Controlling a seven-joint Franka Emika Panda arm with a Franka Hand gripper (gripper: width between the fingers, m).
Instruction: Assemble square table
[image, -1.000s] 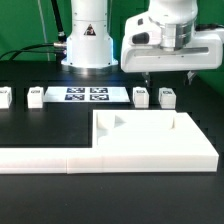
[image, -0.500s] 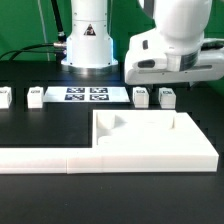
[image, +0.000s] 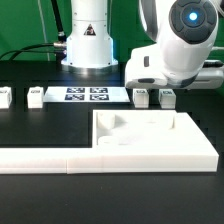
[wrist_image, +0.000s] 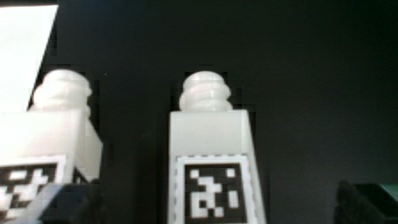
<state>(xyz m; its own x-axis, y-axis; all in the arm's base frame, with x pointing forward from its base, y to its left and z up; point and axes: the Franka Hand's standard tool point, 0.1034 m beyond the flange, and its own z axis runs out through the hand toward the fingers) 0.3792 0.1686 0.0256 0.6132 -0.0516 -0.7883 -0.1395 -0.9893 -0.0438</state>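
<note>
Wrist view: we see the claw (wrist_image: 214, 203) wide open and holding nothing, with its two dark fingertips (wrist_image: 64, 202) on either side of one leg (wrist_image: 212, 150). That leg sits in the gap between the fingers, apart from both. A second leg (wrist_image: 54, 135) is just beside it, outside the gap, and the nearer fingertip shows in front of its tag. Each leg bears a black-white tag at the end near the claw and a narrower rounded peg at the far end. Beyond the second leg is a white patch that we cannot name.

In the exterior view the arm (image: 178, 45) hangs low over those two legs. Its housing hides the fingers, so there we cannot tell how the claw stands. The tabletop (image: 150, 133) lies on the black surface (image: 45, 125) near the claw, on the camera's side of it, beside the rail (image: 40, 158). The marker board (image: 85, 95) lies just beside the claw, and two more legs (image: 36, 97) stand well apart from it, past that board.
</note>
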